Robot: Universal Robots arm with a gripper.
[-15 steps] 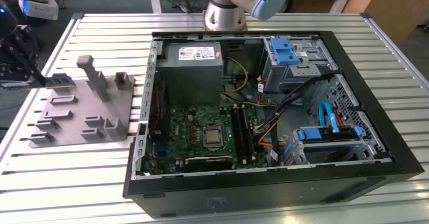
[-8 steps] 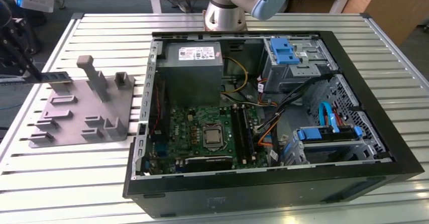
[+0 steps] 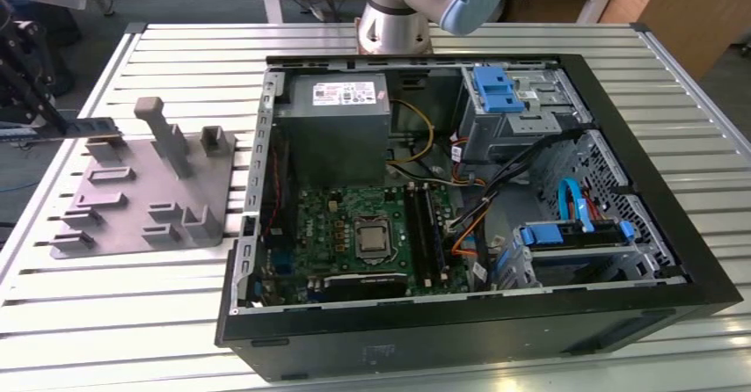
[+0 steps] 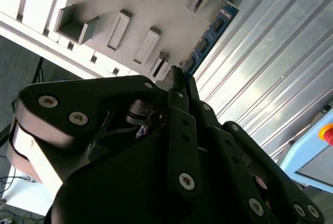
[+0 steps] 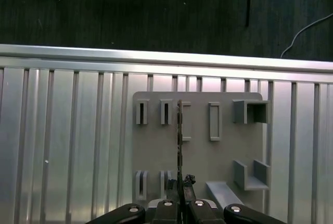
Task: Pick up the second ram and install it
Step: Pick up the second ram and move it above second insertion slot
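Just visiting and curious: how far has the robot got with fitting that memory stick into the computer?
Done: the fingers are shut on one end of the slim blue-green memory stick. In hand: it is held over the grey plastic fixture plate, at the exterior view's left. Left: it is not yet in the long black memory slots inside the open black computer case.

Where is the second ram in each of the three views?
Exterior view: the second ram is near the exterior view's left edge, by the grey fixture plate.
Second wrist view: a blue strip past the gripper.
First wrist view: a thin edge-on line across the plate.
Shared landmark: the plate.
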